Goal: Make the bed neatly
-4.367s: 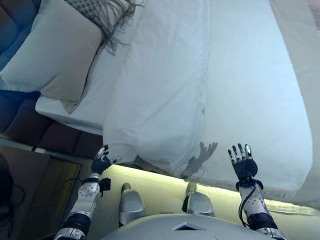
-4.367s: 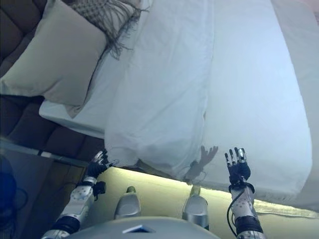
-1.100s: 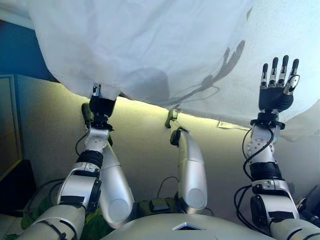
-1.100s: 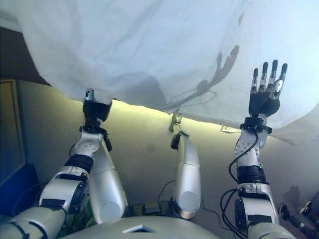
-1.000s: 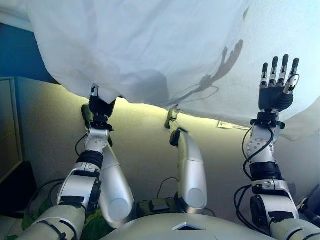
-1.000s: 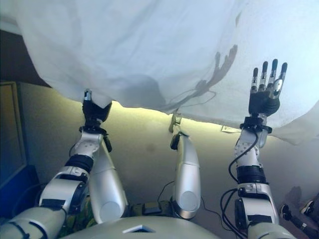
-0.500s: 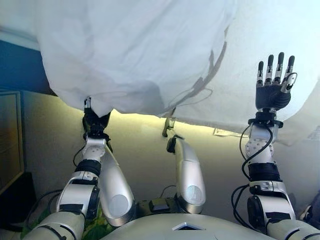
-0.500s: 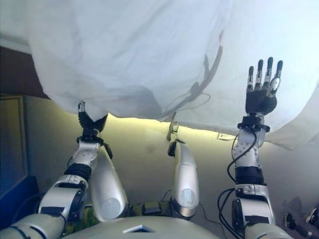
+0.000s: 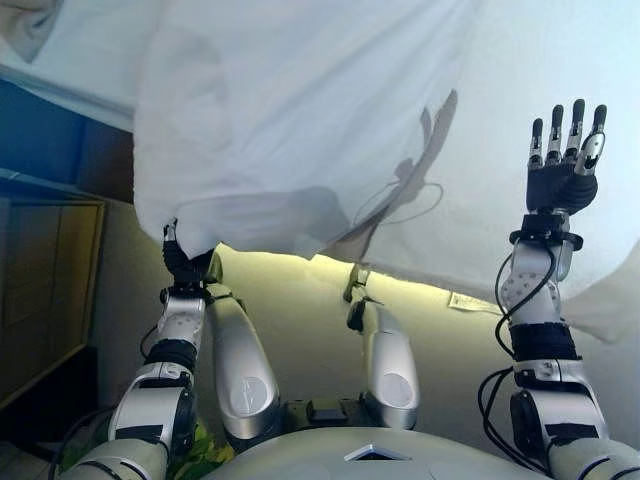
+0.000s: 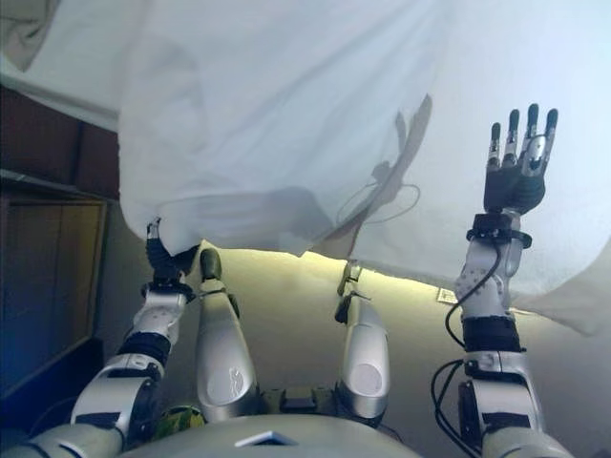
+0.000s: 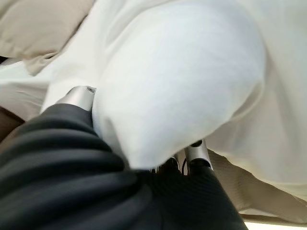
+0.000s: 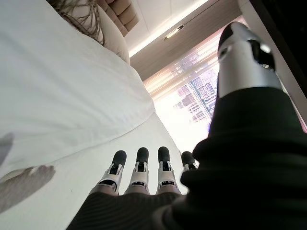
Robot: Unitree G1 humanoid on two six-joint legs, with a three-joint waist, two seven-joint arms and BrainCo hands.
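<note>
A white duvet (image 9: 300,130) lies on the bed and its folded edge hangs over the near side. My left hand (image 9: 186,265) is under the duvet's lower left corner and grips it; in the left wrist view the duvet (image 11: 182,81) bulges over the hand and hides most of the fingers. My right hand (image 9: 562,165) is raised at the right, open with straight fingers, in front of the white sheet (image 9: 560,60) and holding nothing. The right wrist view shows its straight fingers (image 12: 139,167) against the sheet.
A beige pillow (image 9: 25,25) lies at the bed's head at the far left. A dark headboard (image 9: 50,130) and a wooden nightstand (image 9: 45,290) stand at the left. The floor is lit along the bed's edge under the hanging duvet.
The camera has tilted down toward the bed's side. My left hand has gone up from beside the bed and taken the duvet's corner. My right hand stays raised and open.
</note>
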